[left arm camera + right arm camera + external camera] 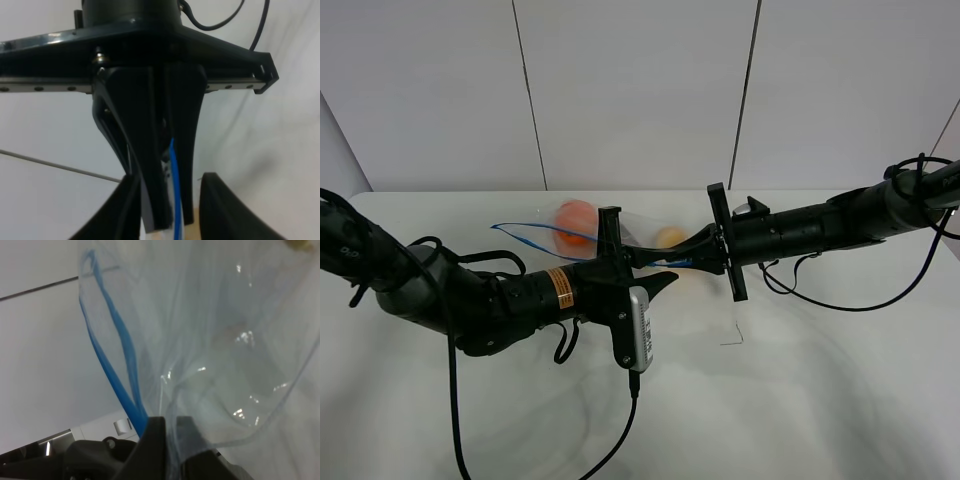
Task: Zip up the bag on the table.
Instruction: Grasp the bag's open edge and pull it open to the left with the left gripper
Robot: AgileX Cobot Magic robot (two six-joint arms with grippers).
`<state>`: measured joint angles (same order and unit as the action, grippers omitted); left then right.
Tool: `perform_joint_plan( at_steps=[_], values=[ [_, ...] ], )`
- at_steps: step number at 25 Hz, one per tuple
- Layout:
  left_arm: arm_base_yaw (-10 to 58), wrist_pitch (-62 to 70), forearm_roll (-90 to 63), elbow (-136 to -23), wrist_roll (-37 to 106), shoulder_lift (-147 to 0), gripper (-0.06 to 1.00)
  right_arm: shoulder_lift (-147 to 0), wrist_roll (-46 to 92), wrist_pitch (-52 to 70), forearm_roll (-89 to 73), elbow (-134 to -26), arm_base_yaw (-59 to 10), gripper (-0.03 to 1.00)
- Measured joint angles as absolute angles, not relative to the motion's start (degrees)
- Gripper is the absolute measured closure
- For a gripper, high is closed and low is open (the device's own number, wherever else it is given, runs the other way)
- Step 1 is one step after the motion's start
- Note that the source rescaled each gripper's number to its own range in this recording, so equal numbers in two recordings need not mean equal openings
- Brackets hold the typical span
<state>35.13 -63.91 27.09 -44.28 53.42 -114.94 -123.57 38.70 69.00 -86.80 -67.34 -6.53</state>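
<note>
The bag (225, 340) is at the middle of the table (820, 380), between both arms. The right gripper (167, 437) is clamped on its blue zipper strip (117, 345). The left gripper (170, 192) holds its fingers apart around that place. The plastic is clear and crinkly, and an orange (575, 220) shows through.

Left hand (663, 268) partly open — right hand (169, 430) tight, tip-to-tip.

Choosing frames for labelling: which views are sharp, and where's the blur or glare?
Exterior high: evenly lit, sharp, faint shadows on the table. Left wrist: the right gripper is close, dark and soft. Right wrist: small glare spots on the bag.
</note>
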Motion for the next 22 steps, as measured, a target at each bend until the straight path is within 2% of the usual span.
perform_joint_plan(
  at_steps=[22],
  values=[
    [34.7, -61.9, 24.1, -43.2, 53.6, -113.6, 0.61, -123.6, 38.7, 69.0, -86.8, -67.3, -6.5, 0.97]
  ],
)
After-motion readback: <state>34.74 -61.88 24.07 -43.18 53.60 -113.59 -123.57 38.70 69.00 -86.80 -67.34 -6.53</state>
